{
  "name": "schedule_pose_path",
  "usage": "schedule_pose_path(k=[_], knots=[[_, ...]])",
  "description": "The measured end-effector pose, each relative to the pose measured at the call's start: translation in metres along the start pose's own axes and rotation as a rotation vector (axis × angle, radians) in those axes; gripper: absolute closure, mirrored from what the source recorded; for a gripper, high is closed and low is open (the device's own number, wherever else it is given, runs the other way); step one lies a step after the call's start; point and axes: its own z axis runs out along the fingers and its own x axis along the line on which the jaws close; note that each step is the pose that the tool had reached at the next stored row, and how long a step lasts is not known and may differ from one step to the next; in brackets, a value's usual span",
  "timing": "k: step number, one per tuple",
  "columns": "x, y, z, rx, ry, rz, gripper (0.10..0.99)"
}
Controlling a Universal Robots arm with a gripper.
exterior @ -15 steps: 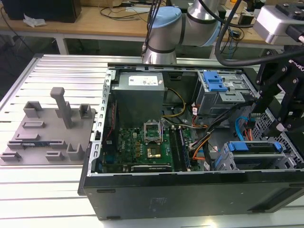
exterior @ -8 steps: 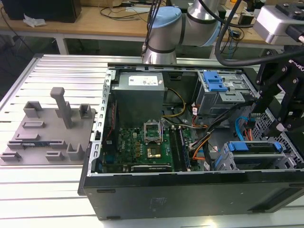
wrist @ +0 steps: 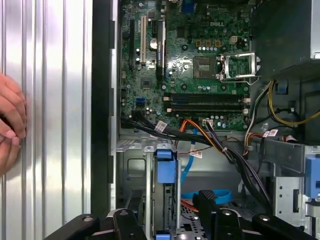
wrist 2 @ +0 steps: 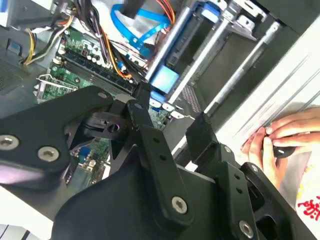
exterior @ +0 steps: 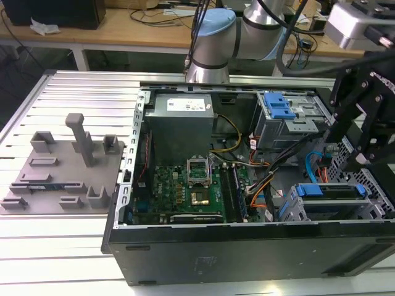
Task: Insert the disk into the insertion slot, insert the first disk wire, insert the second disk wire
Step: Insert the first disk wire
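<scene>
While the disk [exterior: 310, 190] sits in the insertion slot [exterior: 373, 210], the end effector [wrist 2: 172, 107] hangs open.

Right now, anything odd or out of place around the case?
Yes: a person's hand is over the ribbed table right beside the computer case, near the gripper. Nothing else stands out.

You are working in a robotics lab or workshop. An open computer tower [exterior: 247, 253] is lying on a ribbed aluminium table [exterior: 74, 92], beside a grey fixture plate [exterior: 55, 179] with moulded holders, and the robot arm [exterior: 213, 43] is standing just behind it. Wooden workbenches [exterior: 123, 34] are running along the back, carrying loose cables [exterior: 163, 12] and equipment.
</scene>
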Motion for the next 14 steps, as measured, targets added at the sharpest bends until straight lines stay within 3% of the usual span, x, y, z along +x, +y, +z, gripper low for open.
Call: schedule_pose_path(k=[3, 5, 6, 7, 8, 9, 11, 14], knots=[[-0.0176, -0.0002, -0.0001, 0.0, 0.008, 0.0, 0.525], [-0.0415, -0.0006, 0.0, 0.0, 0.0138, 0.0, 0.525], [-0.0536, -0.0013, 0.0008, -0.001, 0.0442, 0.0, 0.525], [-0.0567, -0.0016, 0.0009, 0.0, 0.0678, 0.001, 0.525], [-0.0581, -0.0018, 0.0008, 0.009, 0.0954, 0.002, 0.525], [-0.0583, -0.0019, 0.0008, 0.02, 0.1128, 0.005, 0.525], [-0.0583, -0.0019, 0.0008, 0.036, 0.1235, 0.018, 0.525], [-0.0584, -0.0021, 0.0009, 0.045, 0.1244, 0.049, 0.525]])
